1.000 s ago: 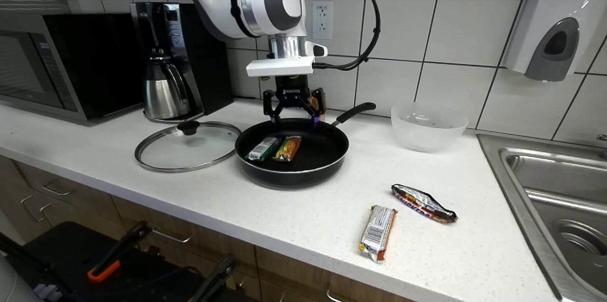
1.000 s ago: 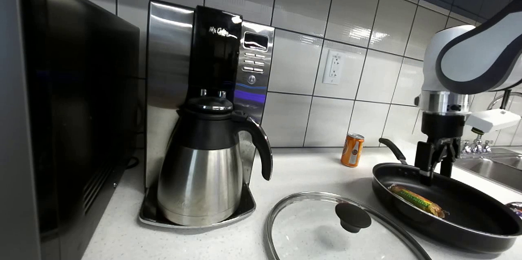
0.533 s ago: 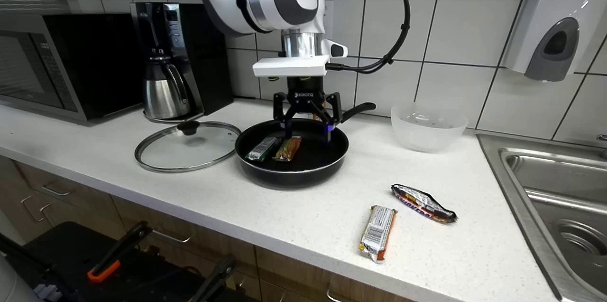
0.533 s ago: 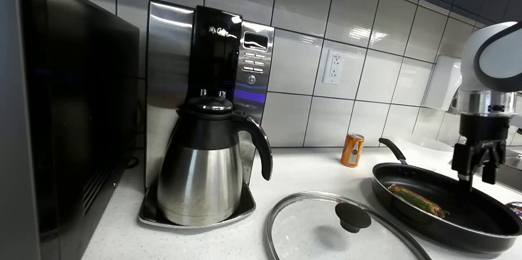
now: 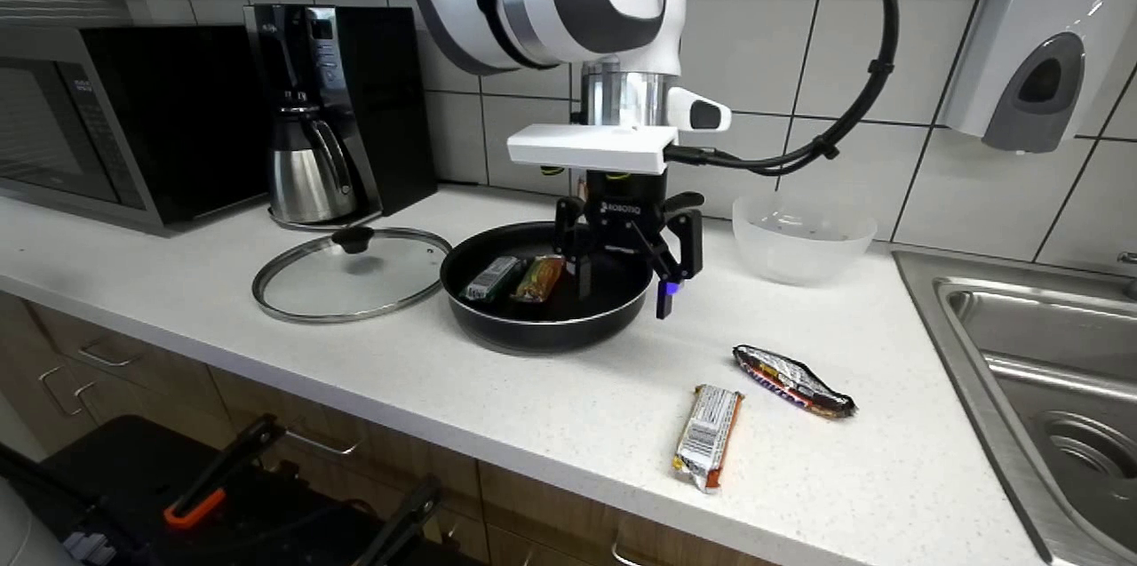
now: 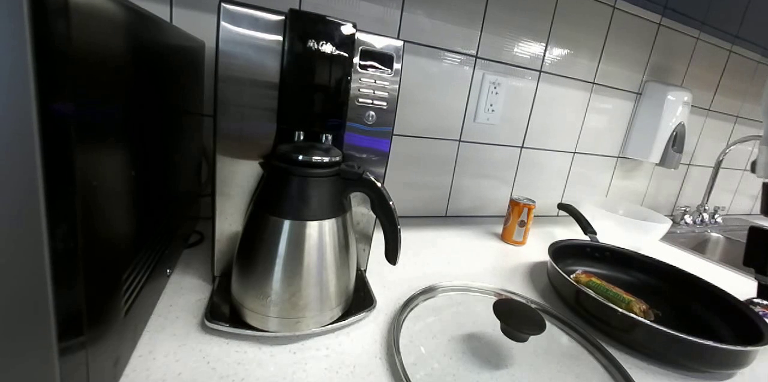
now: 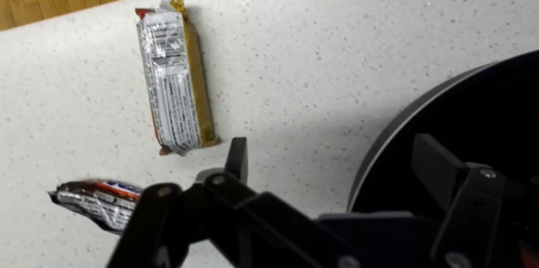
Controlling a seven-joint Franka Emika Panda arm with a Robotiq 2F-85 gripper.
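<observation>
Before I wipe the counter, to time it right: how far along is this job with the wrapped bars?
Apparently done: the green-and-white bar and orange-wrapped bar lie in the pan. In hand: nothing; the gripper is open and empty, near the pan's rim. Probably left: the white-labelled bar and brown-wrapped bar on the counter.

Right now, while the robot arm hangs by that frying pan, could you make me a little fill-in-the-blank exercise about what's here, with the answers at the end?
1. Inside the pan lie ____ wrapped bars.
2. The jaws of the gripper stand ____, with nothing between them.
3. The can is mostly coloured ____.
4. The lid is off the pan and lies on the ____.

Missing words: two; open; orange; counter.
</observation>
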